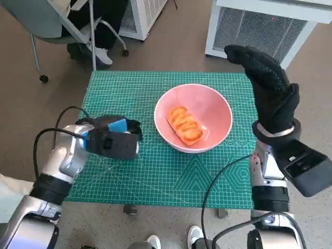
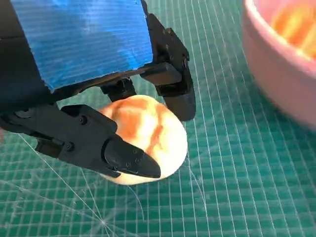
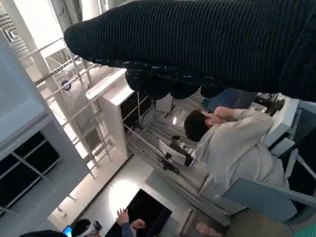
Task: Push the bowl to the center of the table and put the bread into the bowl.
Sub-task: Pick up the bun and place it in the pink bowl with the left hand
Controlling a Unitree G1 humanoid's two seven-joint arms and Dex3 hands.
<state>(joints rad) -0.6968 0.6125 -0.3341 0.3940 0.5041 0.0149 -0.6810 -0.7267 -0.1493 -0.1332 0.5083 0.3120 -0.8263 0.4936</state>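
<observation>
- The left hand (image 1: 111, 137), black with blue tape over its back, lies low on the green gridded cutting mat (image 1: 155, 176) that covers the worktop, on the robot's left side of the mat.
- In the left wrist view the black fingers (image 2: 129, 159) are clamped on a round golden-brown bread roll (image 2: 148, 136); fingers show on opposite sides of the roll, and the roll's underside is at the mat surface.
- In the head view this roll is hidden beneath the left hand.
- The pale pink round bowl (image 1: 212, 106) stands on the mat near its middle, just beside the left hand and apart from it.
- A second bread piece, orange-brown and elongated (image 1: 184, 125), lies inside the bowl on its floor.
- The right hand (image 1: 270, 85), in a black knitted glove, is raised above the mat's right edge, fingers extended and together, holding nothing.
- In the right wrist view a person in a pale top (image 3: 232, 148) is seated in the background.
- White equipment with a grille front (image 1: 259, 28) stands on the floor beyond the worktop.
</observation>
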